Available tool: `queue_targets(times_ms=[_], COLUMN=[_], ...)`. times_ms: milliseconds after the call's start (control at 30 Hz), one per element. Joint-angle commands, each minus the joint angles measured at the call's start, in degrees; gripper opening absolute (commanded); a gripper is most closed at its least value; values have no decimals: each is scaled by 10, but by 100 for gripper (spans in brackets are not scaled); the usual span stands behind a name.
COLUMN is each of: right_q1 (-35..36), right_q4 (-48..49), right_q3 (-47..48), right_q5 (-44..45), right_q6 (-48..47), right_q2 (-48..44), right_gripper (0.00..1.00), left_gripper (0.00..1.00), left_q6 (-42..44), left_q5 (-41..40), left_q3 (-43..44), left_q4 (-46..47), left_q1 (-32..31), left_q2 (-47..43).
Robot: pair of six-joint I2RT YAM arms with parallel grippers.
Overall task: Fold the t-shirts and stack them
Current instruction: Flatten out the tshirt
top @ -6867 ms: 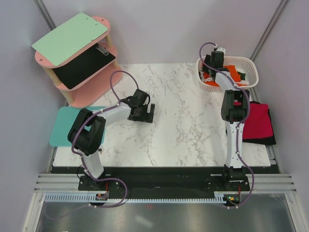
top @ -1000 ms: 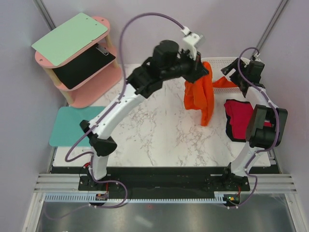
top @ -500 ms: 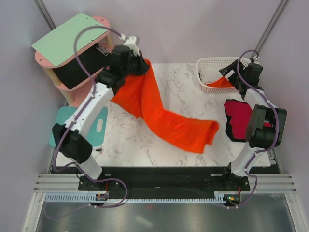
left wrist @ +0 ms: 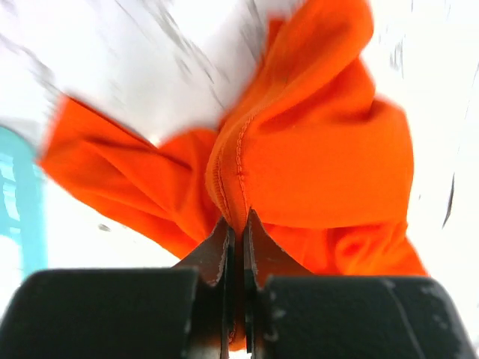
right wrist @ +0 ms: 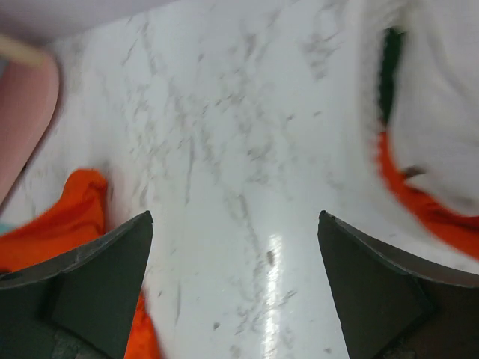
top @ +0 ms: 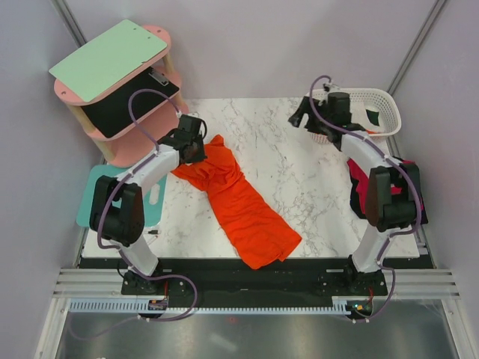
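A bright orange t-shirt (top: pixel 243 206) lies crumpled in a long diagonal strip on the marble table (top: pixel 299 187), running from left of centre to the front edge. My left gripper (top: pixel 196 146) is low at the strip's far-left end. In the left wrist view that gripper (left wrist: pixel 238 221) is shut on a stitched fold of the orange t-shirt (left wrist: pixel 322 149). My right gripper (top: pixel 303 116) hovers open just left of the white basket (top: pixel 385 96), nothing between its fingers (right wrist: pixel 90 277). A red t-shirt (top: pixel 355 183) on a black one lies at the right edge, partly hidden by the right arm.
A pink two-tier shelf (top: pixel 153 127) with a green board (top: pixel 108 60) stands at the back left. The teal mat (top: pixel 97 194) lies at the left edge. Blurred orange cloth (right wrist: pixel 419 213), dark green cloth (right wrist: pixel 389 75) and something white show on the right of the right wrist view.
The left arm swung the orange t-shirt from mid-air by the basket across to the left and lowered it onto the table. The right gripper moved left, out of the basket.
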Motion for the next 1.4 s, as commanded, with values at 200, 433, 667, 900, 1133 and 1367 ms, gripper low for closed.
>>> queue_targets(times_ms=[200,433,667,900,1133,1367], right_q1=[183,324,467,548,610,635], right_q4=[-79,-156,-214,-231,-237,-269], right_q3=[-80,-141,-133,-130,-133,-108], right_q5=[-14,103,151,180,207,254], right_q6=[-83,-131,-118,-92,-70,-76], right_q2=[-74,-139,-125,-63,-26,32], right_gripper=[98,95,89,84,84,36], left_gripper=[99,100,100,100,100,100], left_q6=[11,12,-5,-14,-32,-36], left_q5=[-88,-86,-53,-62,-42,-28], left_q3=[201,201,114,89,105,124], left_q4=[-21,-42,-32,-39,-65,-85], left_q1=[44,43,43,45,59,72], left_q2=[109,82,38,39,36,40])
